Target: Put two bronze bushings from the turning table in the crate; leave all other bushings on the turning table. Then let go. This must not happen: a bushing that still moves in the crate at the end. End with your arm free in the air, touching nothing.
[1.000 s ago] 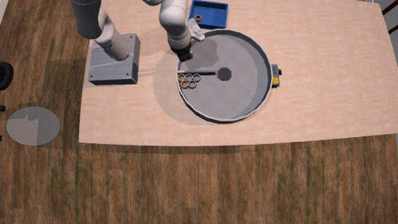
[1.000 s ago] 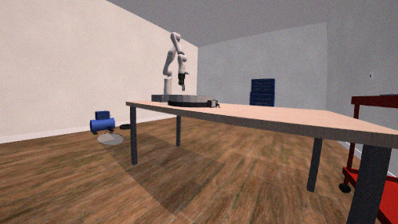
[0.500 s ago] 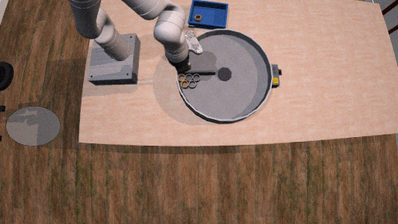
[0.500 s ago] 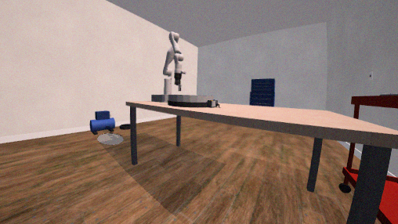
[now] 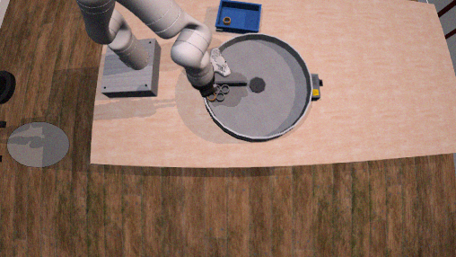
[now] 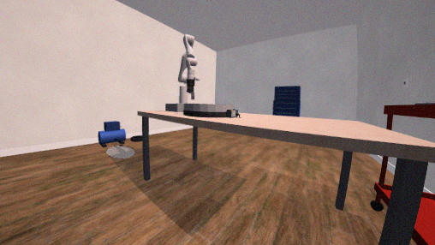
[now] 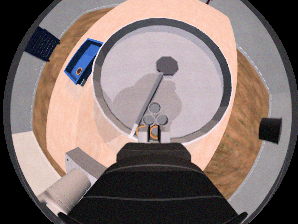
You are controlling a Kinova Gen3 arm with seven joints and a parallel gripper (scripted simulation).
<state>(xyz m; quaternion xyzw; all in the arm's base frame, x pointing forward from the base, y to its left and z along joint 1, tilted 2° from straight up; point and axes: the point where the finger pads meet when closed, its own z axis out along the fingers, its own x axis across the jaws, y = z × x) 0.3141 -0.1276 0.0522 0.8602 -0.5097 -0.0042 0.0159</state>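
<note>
On the turning table (image 5: 293, 67), seen from above, small rings are clustering — two bronze bushings (image 5: 211, 98) among grey bushings (image 5: 223, 90) — under the gripper (image 5: 207, 92); another bronze bushing (image 5: 227, 20) is lying in the crate (image 5: 238, 27). From the wrist, the gripper (image 7: 153, 137) is hovering partly closed, gripping nothing.

You see the tool's dark housing (image 7: 152, 196) filling the lower frame. Just above it, a cluster of bushings (image 7: 154, 120) lies on the grey turning table (image 7: 200, 43). The blue crate (image 7: 83, 63) sits at upper left on the bench (image 7: 220, 30).
</note>
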